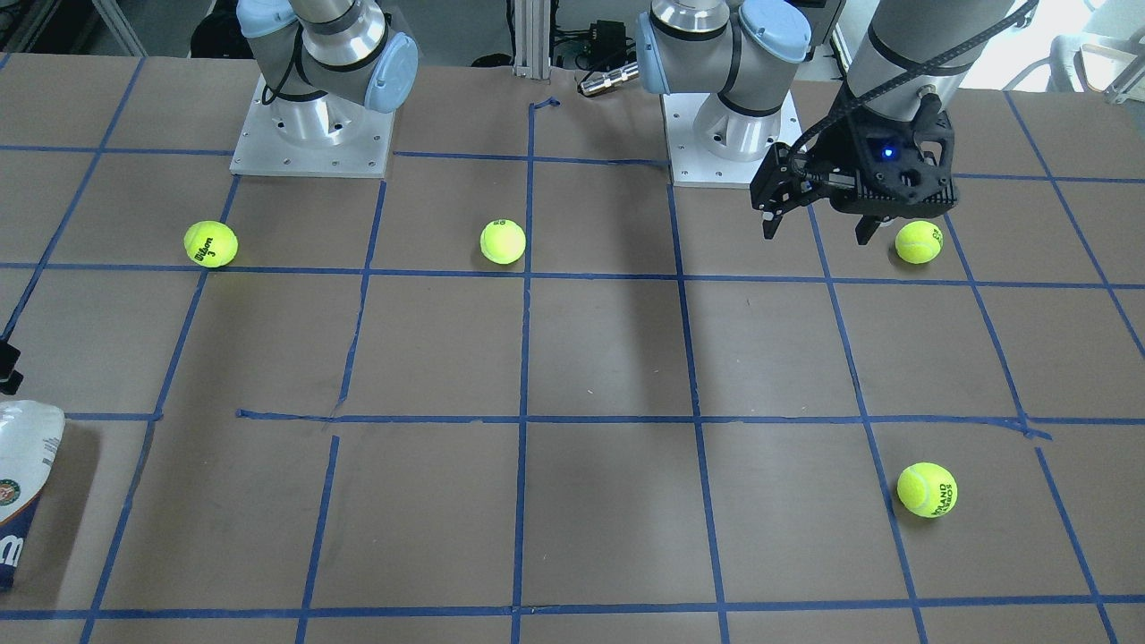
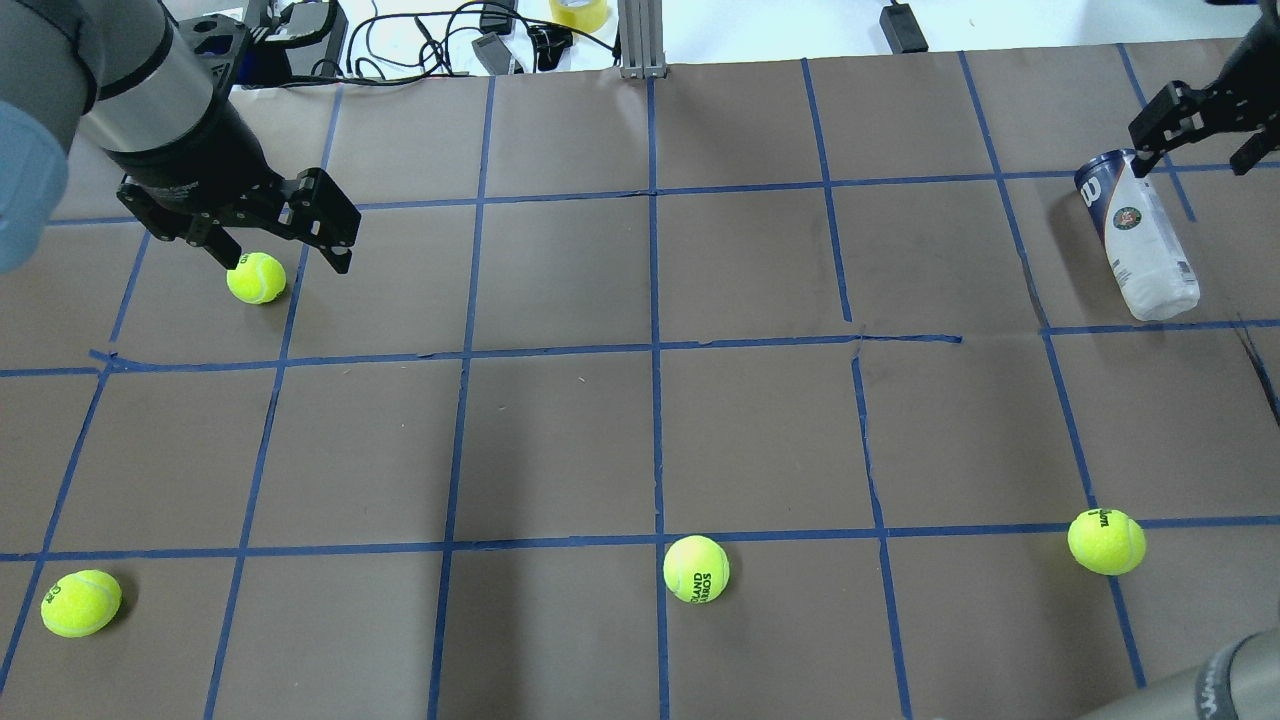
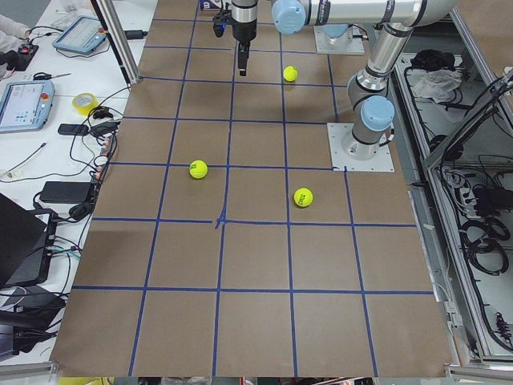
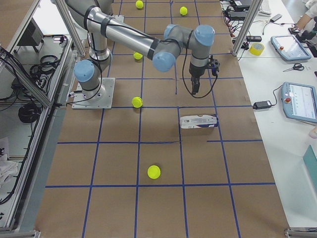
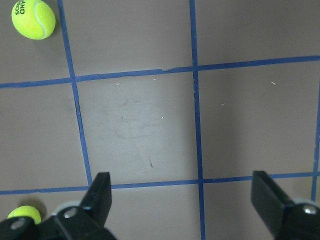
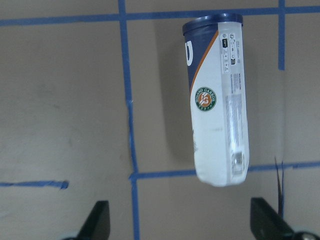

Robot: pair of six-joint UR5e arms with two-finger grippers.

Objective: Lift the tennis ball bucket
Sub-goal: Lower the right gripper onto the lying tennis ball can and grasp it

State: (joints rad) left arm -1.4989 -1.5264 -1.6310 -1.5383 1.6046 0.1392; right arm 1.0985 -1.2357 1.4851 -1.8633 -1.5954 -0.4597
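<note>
The tennis ball bucket (image 2: 1140, 235) lies on its side at the table's far right, a clear can with a white-and-navy label, round emblem and dark blue rim. It also shows in the right wrist view (image 6: 217, 100), the exterior right view (image 4: 198, 121) and, cut off by the frame's left edge, the front view (image 1: 22, 487). My right gripper (image 2: 1200, 150) hovers open above the table by the can's bottom end, apart from it; its fingertips (image 6: 100, 217) frame the can from above. My left gripper (image 2: 288, 262) is open and empty, hovering over the far left.
Several yellow-green tennis balls lie on the brown, blue-taped table: one (image 2: 257, 277) right beside my left gripper's finger, one at the near left (image 2: 81, 603), one near centre (image 2: 696, 569), one at the near right (image 2: 1106, 541). Cables and tape lie beyond the far edge (image 2: 480, 40).
</note>
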